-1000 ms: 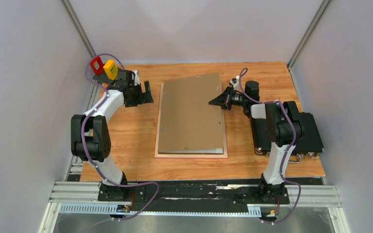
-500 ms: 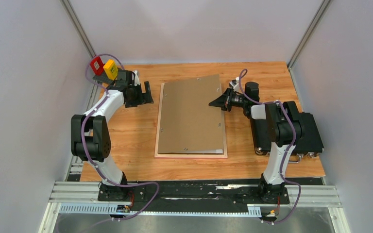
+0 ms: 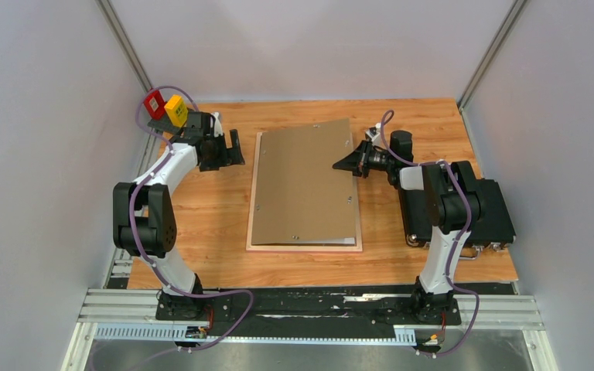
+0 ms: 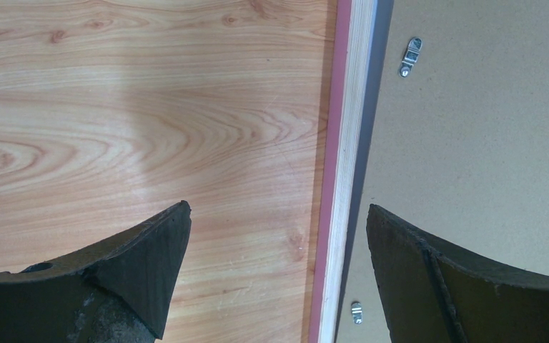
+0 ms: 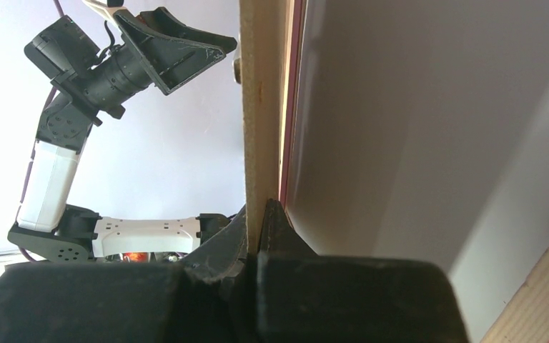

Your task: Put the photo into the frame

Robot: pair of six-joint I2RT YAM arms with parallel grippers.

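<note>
Frame (image 3: 302,247) lies back-up in the middle of the tabletop (image 3: 201,224). Your right gripper (image 3: 339,164) pinches the right edge of the backing board (image 3: 305,185); your left gripper (image 3: 236,148) gapes wide, empty.

- Left arm (image 3: 172,164) is folded at the elbow and reaches forward.
- Left gripper (image 4: 277,208) points down, fingers spread wide.
- Right arm (image 3: 442,193) bends inward, wrist rolled sideways.
- Right gripper (image 5: 264,214) is pinched tight, with a thin board (image 5: 261,107) edge between the jaws.
</note>
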